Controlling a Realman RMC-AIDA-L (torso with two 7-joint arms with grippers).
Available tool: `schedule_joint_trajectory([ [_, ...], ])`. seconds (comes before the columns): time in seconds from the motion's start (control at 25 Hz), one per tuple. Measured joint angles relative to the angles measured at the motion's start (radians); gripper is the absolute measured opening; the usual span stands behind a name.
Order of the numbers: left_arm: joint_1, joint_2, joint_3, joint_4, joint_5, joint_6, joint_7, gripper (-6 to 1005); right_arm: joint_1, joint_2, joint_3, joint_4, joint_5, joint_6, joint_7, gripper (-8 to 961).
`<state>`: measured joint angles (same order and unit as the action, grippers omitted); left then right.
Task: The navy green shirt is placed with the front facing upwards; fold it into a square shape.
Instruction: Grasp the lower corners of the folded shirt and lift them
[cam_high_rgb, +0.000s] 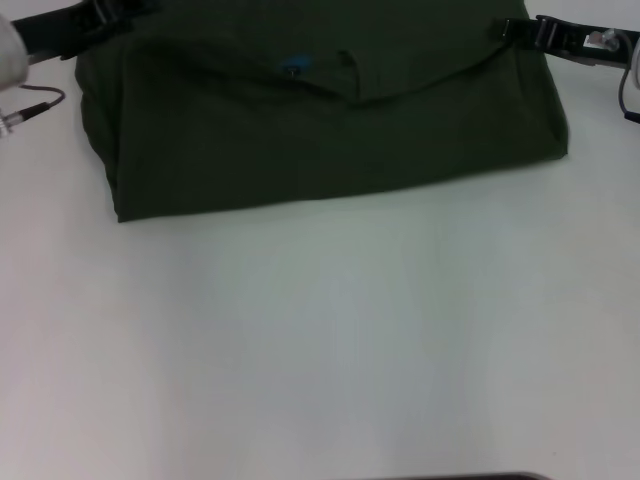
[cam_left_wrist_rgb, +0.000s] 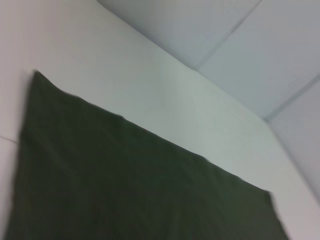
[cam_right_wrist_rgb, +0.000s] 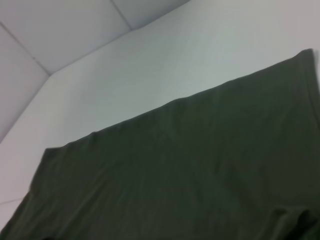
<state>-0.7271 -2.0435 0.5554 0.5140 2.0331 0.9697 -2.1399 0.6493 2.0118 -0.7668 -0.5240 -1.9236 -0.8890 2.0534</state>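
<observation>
The place looks like a lab or test room: a bare white table (cam_high_rgb: 320, 340) fills most of the head view, and plain pale wall panels (cam_left_wrist_rgb: 280, 55) with thin seams occupy both wrist views' upper parts.

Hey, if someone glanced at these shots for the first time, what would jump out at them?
The navy green shirt first: a dark, folded slab across the far part of the white table, with a small blue label showing near its neckline. Then the two black arms at the far corners, the left pincer and the right pincer, each at a far corner of the shirt.
</observation>
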Motion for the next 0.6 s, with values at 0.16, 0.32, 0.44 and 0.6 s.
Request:
schedule_joint_trajectory([
  [0.16,0.05,0.056,0.004,0.017,0.005,0.24,-0.04,531,-0.028,-0.012,0.032,-0.017,0.0,-0.077,-0.026,512],
  [0.32,0.107,0.083,0.006,0.091,0.033,0.416,-0.125,530,-0.05,-0.027,0.065,-0.032,-0.001,-0.178,-0.034,510],
  [0.44,0.13,0.084,0.003,0.159,0.102,0.497,-0.21,529,-0.055,-0.04,0.064,-0.055,-0.006,-0.253,-0.01,509],
  [0.6,0.135,0.087,0.002,0.204,0.221,0.572,-0.303,527,-0.041,-0.066,0.056,-0.079,-0.05,-0.355,0.089,507],
])
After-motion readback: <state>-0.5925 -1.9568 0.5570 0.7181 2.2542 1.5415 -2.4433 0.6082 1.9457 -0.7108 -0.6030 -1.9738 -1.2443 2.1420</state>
